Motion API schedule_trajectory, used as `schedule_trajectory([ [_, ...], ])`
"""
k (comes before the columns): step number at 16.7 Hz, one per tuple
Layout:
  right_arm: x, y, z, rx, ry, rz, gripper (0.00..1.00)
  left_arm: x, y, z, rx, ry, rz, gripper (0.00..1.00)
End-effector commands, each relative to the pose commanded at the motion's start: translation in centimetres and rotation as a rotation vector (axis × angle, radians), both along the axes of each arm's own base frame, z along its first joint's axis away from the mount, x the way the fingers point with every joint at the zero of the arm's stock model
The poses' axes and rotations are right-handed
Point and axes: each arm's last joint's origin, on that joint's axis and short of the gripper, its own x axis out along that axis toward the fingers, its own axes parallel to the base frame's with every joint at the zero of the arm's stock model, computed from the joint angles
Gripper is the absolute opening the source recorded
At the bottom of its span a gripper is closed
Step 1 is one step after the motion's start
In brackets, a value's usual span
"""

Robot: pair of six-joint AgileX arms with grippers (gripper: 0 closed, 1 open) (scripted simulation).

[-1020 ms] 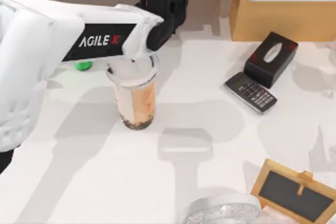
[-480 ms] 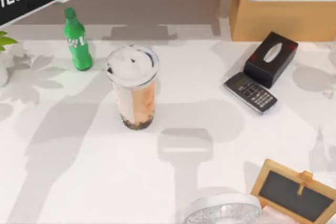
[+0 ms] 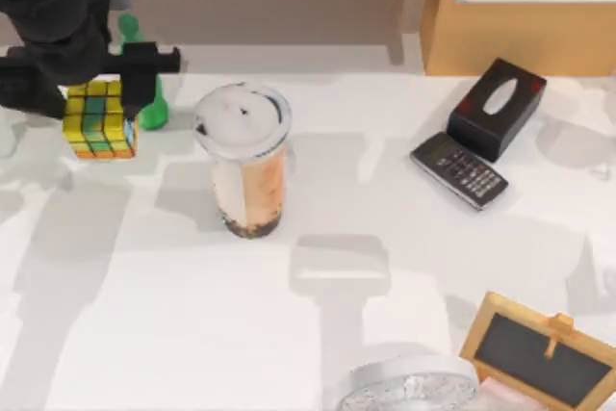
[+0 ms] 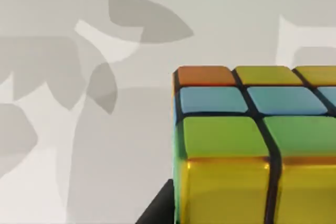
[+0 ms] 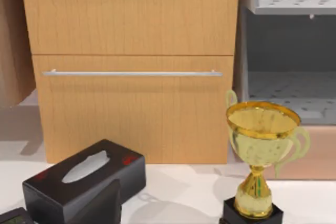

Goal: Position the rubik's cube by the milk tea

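The rubik's cube (image 3: pixel 99 127), with yellow, green, orange and blue squares, is at the table's back left, held in my left gripper (image 3: pixel 96 95), which is shut on it from above. The left wrist view shows the cube (image 4: pixel 252 145) close up over the white tabletop. The milk tea (image 3: pixel 243 161), a tall clear cup with a white lid, stands upright to the right of the cube, with a gap between them. My right arm is parked off to the right, facing a cabinet.
A green soda bottle (image 3: pixel 151 115) stands just behind the cube, partly hidden by the gripper. At the right are a black tissue box (image 3: pixel 496 108) and a calculator (image 3: pixel 459 169). A small chalkboard (image 3: pixel 539 353) and a white round object (image 3: pixel 409 387) sit at the front. A trophy (image 5: pixel 260 166) stands near the tissue box.
The left arm swung away from above the cup to the back left. Its gripper now holds the cube left of the cup, in front of the bottle. The cup has not moved.
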Motion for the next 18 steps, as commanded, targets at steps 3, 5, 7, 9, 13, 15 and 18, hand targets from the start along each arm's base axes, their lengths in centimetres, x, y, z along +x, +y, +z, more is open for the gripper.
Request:
schedule_trajectory([
  [3,0.0,0.0,0.0,0.000,0.000,0.000,1.00,-0.3,1.2,-3.4,-0.005,0.179,-0.031,0.00],
  [5,0.0,0.0,0.0,0.000,0.000,0.000,1.00,-0.4,1.1,-3.7,-0.007,0.192,-0.037,0.00],
  [7,0.0,0.0,0.0,0.000,0.000,0.000,1.00,-0.4,1.1,-3.7,-0.007,0.192,-0.037,0.00],
  [9,0.0,0.0,0.0,0.000,0.000,0.000,1.00,-0.3,1.0,-3.6,-0.004,0.187,-0.040,0.00],
  [13,0.0,0.0,0.0,0.000,0.000,0.000,1.00,-0.3,1.4,-3.5,-0.002,0.187,-0.033,0.00],
  [15,0.0,0.0,0.0,0.000,0.000,0.000,1.00,-0.3,1.7,-3.4,-0.002,0.184,-0.027,0.00],
  [18,0.0,0.0,0.0,0.000,0.000,0.000,1.00,-0.2,2.1,-3.1,-0.002,0.171,-0.021,0.00],
])
